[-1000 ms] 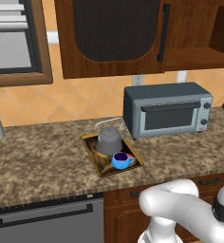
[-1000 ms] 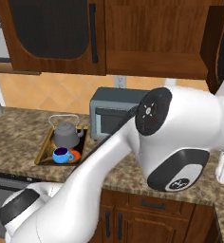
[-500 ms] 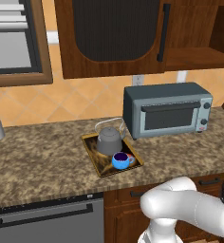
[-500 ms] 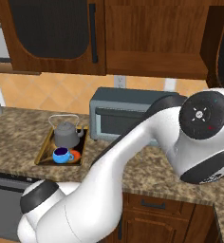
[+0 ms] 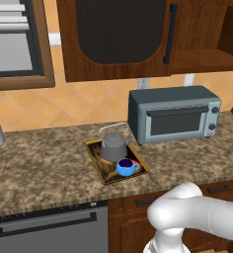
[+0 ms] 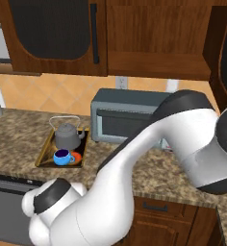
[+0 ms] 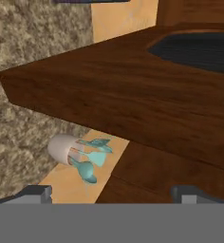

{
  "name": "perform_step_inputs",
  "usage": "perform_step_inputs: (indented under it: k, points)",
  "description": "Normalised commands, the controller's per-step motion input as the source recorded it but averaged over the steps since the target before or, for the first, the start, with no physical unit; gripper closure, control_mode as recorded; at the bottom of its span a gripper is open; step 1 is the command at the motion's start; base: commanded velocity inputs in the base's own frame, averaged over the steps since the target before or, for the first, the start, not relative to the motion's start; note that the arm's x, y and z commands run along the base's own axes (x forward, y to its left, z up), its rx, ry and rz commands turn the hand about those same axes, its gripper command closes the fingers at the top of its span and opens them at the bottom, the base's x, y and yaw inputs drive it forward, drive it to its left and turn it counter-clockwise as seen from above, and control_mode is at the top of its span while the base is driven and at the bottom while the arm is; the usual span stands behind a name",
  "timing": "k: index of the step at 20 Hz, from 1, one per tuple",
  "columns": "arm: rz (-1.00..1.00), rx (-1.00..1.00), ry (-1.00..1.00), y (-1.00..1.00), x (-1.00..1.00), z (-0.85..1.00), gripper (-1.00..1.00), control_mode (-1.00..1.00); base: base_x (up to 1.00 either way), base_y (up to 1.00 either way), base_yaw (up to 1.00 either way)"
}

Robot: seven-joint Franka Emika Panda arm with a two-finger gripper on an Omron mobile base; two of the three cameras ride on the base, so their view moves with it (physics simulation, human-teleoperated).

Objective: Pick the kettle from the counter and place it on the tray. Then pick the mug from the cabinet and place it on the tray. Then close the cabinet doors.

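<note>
Right in front of the 2-finger gripper (image 7: 112,192), jaws spread wide & empty, the reddish-brown arched-panel cabinet door (image 7: 133,99) is lying edge-on, awaiting closing.

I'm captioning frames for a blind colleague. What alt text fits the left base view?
A grey kettle and a small blue mug sit on a dark patterned tray on a speckled granite counter, left of a grey toaster oven. A wooden wall cabinet hangs above.
</note>
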Motion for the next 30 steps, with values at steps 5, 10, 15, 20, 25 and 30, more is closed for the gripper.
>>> perform_step_inputs:
  k: [5,10,15,20,25,30]
  points:
    - [0.16,0.02,0.26,0.39,0.44,-0.01,-1.0,-1.0,0.0,0.0,0.0]
    - [0.17,0.0,0.28,0.48,0.3,-0.15,-1.0,-1.0,0.0,0.0,0.0]
    - [0.12,0.0,0.08,0.64,0.22,-0.28,-1.0,-1.0,0.0,0.0,0.0]
    - [0.08,0.0,0.0,0.65,0.46,-0.64,-1.0,-1.0,0.0,0.0,0.0]
    - [0.08,0.0,-0.08,0.62,0.57,-0.6,-1.0,-1.0,0.0,0.0,0.0]
    - [0.09,0.0,-0.18,0.6,0.67,-0.49,-1.0,-1.0,0.0,0.0,0.0]
